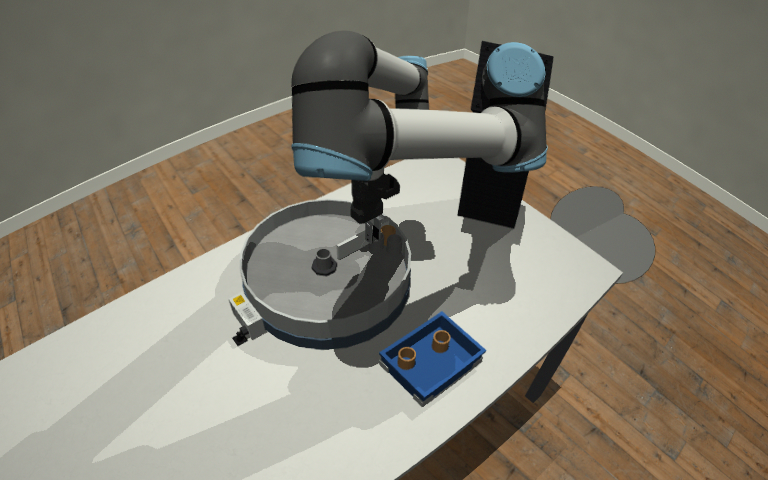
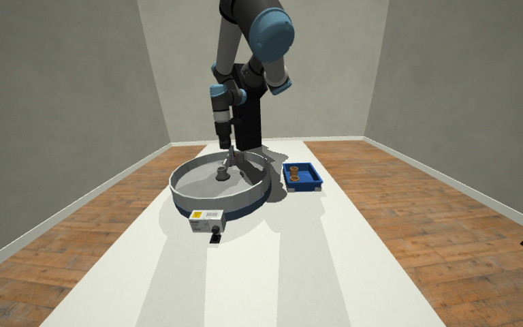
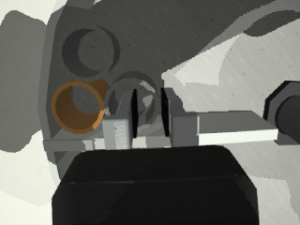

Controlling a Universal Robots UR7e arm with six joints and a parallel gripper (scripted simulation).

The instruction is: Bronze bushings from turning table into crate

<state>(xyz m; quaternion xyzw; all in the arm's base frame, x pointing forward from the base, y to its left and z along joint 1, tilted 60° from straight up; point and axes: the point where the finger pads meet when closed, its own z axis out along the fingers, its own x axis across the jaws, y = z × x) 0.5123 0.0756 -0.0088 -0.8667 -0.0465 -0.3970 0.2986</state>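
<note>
Meanwhile, the gripper (image 3: 149, 112) hangs part-open and empty over a steel bushing (image 3: 133, 96) on the turning table (image 1: 294, 319), with a rigid, smooth, likely heavy bronze bushing (image 3: 78, 108) just left, best pinched across its wall, and two more in the crate (image 1: 451, 371).
</note>
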